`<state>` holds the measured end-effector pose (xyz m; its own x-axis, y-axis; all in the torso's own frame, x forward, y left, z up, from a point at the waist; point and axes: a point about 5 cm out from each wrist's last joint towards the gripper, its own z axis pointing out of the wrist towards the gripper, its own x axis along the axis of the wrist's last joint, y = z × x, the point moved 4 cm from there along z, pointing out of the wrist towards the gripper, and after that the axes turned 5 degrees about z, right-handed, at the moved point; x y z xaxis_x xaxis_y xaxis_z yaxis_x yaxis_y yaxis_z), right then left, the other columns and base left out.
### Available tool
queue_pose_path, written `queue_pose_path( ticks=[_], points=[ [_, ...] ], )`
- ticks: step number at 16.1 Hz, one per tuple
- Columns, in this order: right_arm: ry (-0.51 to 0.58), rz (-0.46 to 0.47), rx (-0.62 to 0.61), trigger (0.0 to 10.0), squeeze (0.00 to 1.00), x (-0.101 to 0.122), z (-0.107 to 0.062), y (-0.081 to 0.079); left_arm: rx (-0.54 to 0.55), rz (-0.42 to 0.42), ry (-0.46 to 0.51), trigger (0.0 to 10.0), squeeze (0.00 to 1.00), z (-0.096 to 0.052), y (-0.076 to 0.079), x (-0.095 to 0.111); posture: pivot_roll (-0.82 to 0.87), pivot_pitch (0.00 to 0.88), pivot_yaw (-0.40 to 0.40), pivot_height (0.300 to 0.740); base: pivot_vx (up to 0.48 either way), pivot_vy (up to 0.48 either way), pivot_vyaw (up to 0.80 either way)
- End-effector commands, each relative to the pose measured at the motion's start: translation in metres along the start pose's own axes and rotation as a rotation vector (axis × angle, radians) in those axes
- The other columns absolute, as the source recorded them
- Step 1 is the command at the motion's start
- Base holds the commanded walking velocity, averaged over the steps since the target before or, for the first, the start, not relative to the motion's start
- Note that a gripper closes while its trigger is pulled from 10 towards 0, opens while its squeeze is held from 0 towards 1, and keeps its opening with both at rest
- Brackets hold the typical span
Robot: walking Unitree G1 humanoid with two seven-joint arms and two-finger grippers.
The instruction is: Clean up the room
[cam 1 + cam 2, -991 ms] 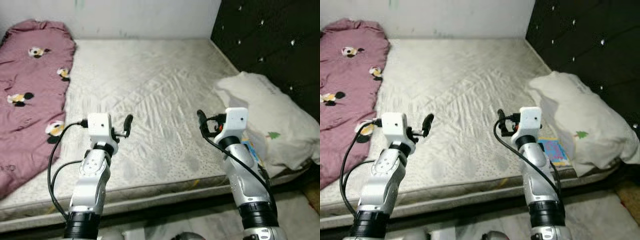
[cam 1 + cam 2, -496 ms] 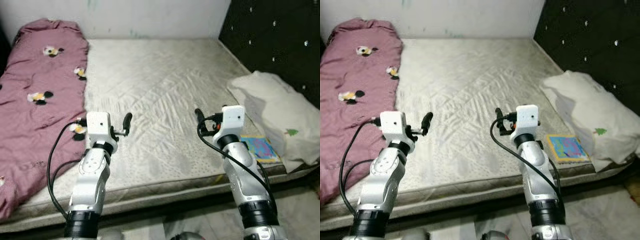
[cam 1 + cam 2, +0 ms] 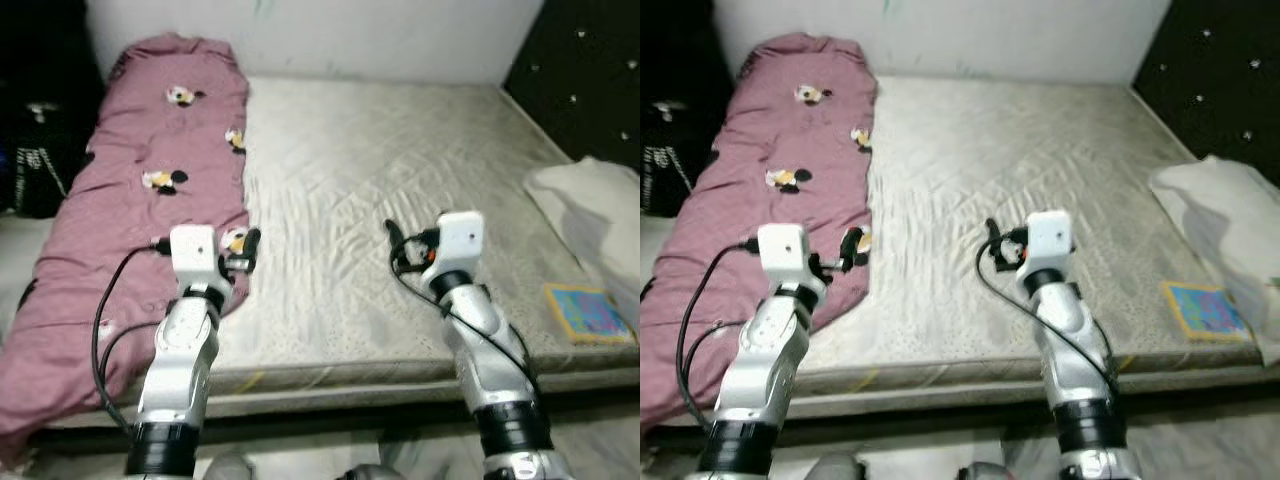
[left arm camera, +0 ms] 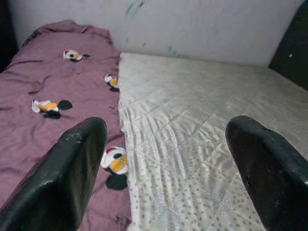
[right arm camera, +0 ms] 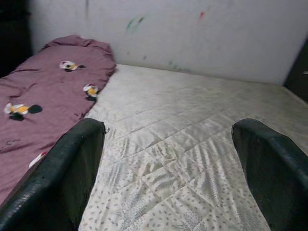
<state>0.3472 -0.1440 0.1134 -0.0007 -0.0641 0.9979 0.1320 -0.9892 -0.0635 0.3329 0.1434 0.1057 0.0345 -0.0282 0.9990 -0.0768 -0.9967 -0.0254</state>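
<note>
A bare cream quilted mattress (image 3: 380,170) lies before me. A mauve blanket (image 3: 150,190) printed with small cartoon figures runs along its left side. At the right edge rests a white pillow (image 3: 590,200), with a colourful book (image 3: 590,312) flat on the mattress in front of it. My left gripper (image 3: 248,248) hovers open over the blanket's near edge. My right gripper (image 3: 398,242) hovers open over the bare mattress near the front. In the left wrist view the fingers (image 4: 77,163) stand wide apart with nothing between them. The right wrist fingers (image 5: 72,163) are just as wide and empty.
A black tufted headboard (image 3: 590,70) rises at the right. A pale wall (image 3: 380,35) backs the bed. Dark furniture or bags (image 3: 40,150) stand left of the bed. The mattress front edge (image 3: 340,385) runs just below my arms.
The camera has swung left: the pillow slid toward the picture's right edge and more of the blanket and the dark left side came in. Both grippers keep their open pose.
</note>
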Motion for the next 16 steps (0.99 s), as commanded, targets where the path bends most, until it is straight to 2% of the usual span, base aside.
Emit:
queue_pose_path(
  ticks=[1,2,7,16],
  points=[
    [0.022,-0.004,0.009,10.0,0.00,0.0066,0.0034,-0.0047,0.009,0.001,-0.001,10.0,0.00,-0.0006,-0.0051,0.0008,0.01,0.000,-0.093,0.740,0.000,0.480,0.00],
    [0.018,0.000,0.003,10.0,0.00,0.0058,0.0036,-0.0037,0.008,-0.001,-0.001,10.0,0.00,-0.0006,-0.0048,0.0009,0.01,0.000,-0.094,0.740,0.000,0.480,0.00],
    [0.015,0.007,-0.007,10.0,0.00,0.0049,0.0037,-0.0015,0.007,-0.003,-0.002,10.0,0.00,-0.0006,-0.0041,0.0010,0.01,0.000,-0.094,0.740,0.000,0.480,-0.72],
    [0.018,0.000,-0.003,10.0,0.00,0.0050,0.0051,-0.0028,0.004,0.006,0.012,10.0,0.00,0.0002,-0.0042,0.0034,0.01,0.000,-0.096,0.740,0.000,0.480,0.00]
  ],
)
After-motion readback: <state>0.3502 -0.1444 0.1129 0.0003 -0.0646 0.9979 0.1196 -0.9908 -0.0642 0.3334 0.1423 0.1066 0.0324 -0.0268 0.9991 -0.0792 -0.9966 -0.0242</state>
